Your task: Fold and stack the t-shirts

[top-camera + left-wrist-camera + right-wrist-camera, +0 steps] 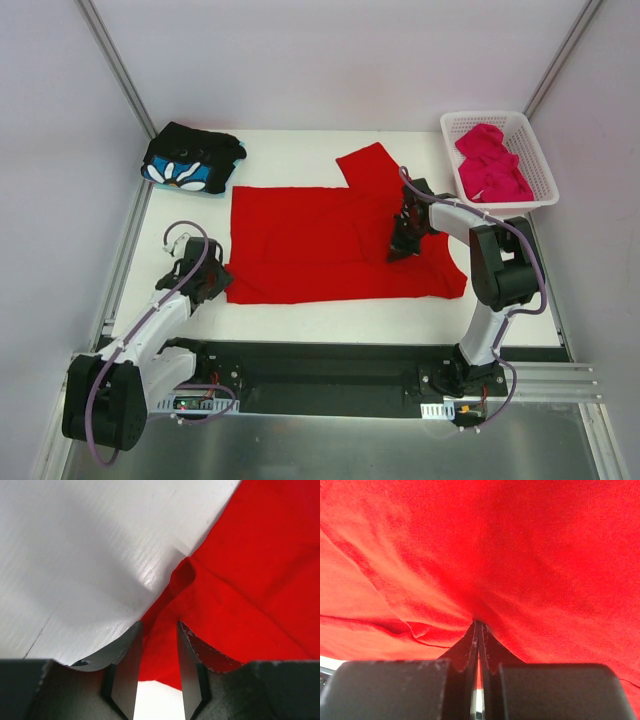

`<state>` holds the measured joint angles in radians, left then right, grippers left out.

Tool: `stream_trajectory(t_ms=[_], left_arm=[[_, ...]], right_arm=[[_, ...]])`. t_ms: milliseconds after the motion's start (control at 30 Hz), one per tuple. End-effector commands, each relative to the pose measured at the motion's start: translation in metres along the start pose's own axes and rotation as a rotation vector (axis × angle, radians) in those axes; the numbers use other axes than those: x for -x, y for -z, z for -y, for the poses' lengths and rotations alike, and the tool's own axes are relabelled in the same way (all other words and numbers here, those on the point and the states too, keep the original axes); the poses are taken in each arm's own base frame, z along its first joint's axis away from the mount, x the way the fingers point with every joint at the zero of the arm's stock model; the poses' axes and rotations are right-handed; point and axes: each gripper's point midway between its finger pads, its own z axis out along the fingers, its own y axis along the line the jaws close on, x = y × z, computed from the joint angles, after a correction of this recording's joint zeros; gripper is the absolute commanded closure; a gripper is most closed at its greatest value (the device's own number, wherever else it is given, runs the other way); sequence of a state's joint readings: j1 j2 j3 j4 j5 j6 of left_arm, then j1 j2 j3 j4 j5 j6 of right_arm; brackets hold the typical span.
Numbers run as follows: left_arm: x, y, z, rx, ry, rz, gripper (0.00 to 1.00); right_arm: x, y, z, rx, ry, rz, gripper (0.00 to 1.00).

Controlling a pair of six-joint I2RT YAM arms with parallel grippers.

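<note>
Presently right jaws pinch the bright red cloth t-shirt; left jaws sit part-open astride its corner

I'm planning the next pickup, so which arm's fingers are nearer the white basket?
Right. The right fingers pinch the red shirt at its end near the basket; the left fingers sit at that shirt's opposite edge, much farther away.

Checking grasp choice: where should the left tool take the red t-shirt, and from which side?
Grip the red t-shirt by its near left corner, from the left. The cloth lies flat, its edge inside the open left tool; the right tool pinches the right half.
</note>
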<state>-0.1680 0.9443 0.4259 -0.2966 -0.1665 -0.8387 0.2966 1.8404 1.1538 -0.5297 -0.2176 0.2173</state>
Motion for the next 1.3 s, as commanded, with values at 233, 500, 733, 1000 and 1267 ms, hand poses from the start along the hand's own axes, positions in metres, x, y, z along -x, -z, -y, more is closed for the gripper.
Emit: stream_trajectory(t_ms=[233, 500, 733, 1000, 1267], left_arm=[[-0.004, -0.013, 0.008, -0.071, 0.066, 0.007, 0.67], [-0.028, -0.001, 0.01, -0.115, 0.085, -0.104, 0.68], [-0.04, 0.024, -0.001, -0.058, 0.043, -0.195, 0.68], [-0.048, 0.039, -0.009, -0.043, 0.028, -0.238, 0.67], [-0.043, 0.043, -0.015, -0.032, 0.025, -0.2, 0.67]], right_arm=[[0.001, 0.004, 0.016, -0.078, 0.017, 0.003, 0.99], [0.002, 0.003, 0.017, -0.079, 0.014, 0.003, 0.99], [0.003, 0.001, 0.016, -0.079, 0.01, -0.001, 0.99], [0.004, 0.001, 0.016, -0.082, 0.01, 0.0, 0.99], [0.004, 0.0, 0.016, -0.082, 0.009, 0.0, 0.99]])
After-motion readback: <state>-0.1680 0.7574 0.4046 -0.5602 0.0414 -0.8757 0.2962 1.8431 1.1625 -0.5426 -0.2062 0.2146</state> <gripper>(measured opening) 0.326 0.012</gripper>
